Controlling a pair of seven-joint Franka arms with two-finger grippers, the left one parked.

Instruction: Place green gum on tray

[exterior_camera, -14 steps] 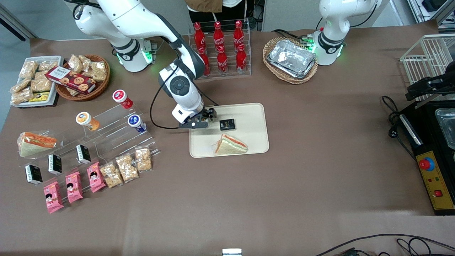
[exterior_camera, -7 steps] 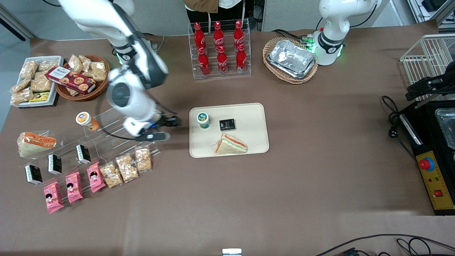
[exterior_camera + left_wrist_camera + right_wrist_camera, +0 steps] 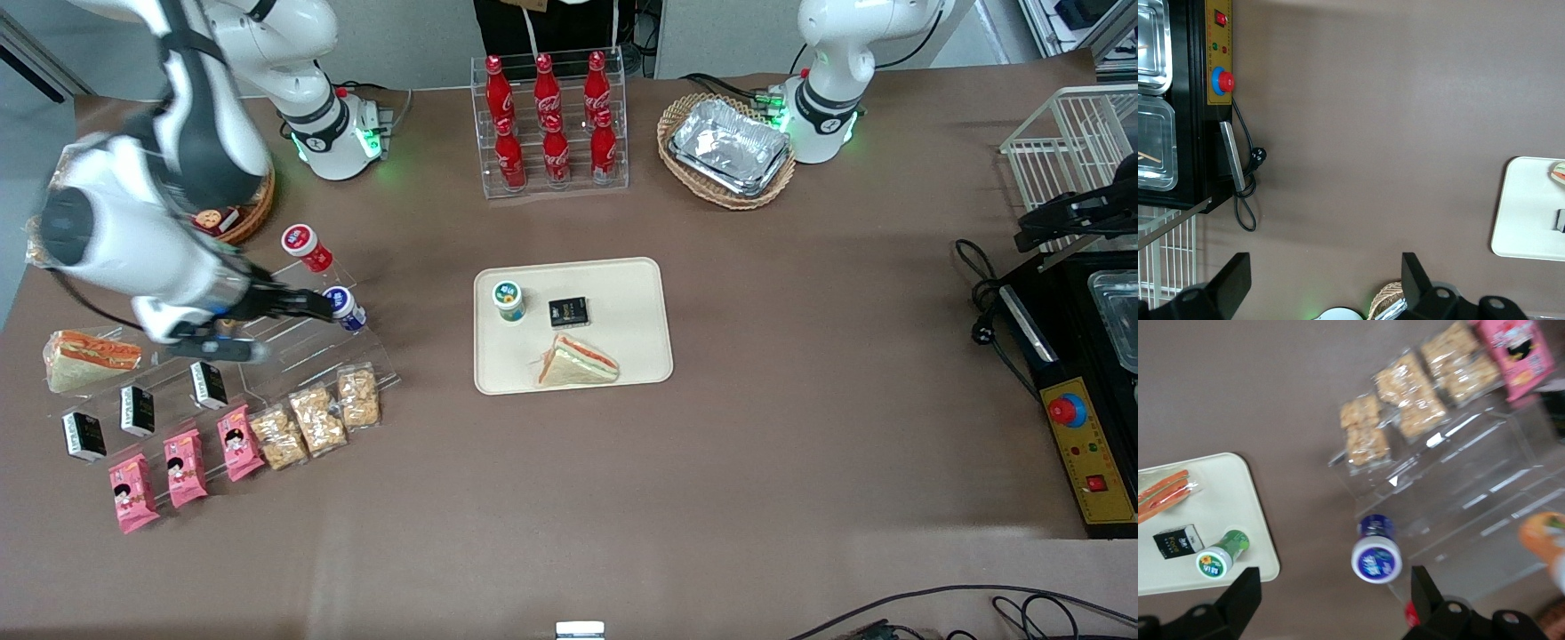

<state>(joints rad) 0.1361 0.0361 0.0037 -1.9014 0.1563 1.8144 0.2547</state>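
Observation:
The green gum (image 3: 508, 300) stands upright on the cream tray (image 3: 636, 276), in the corner toward the working arm's end of the table. It also shows in the right wrist view (image 3: 1221, 555) on the tray (image 3: 1238, 490). My gripper (image 3: 265, 327) is open and empty. It hangs above the clear acrylic stand, well away from the tray toward the working arm's end, close to a blue-lidded bottle (image 3: 343, 308). In the right wrist view the gripper (image 3: 1335, 607) has its fingers wide apart, with the blue bottle (image 3: 1376, 555) between them and lower down.
A sandwich (image 3: 578, 360) and a black packet (image 3: 568, 311) lie on the tray. A red-lidded bottle (image 3: 306, 247) sits on the acrylic stand (image 3: 293, 351). Snack bags (image 3: 313, 416) lie nearer the camera. A cola rack (image 3: 551, 124) and a basket of foil trays (image 3: 729, 147) stand farther back.
The gripper has let go of the green gum, which now stands on the tray. The arm has swung away toward the working arm's end, over the acrylic stand.

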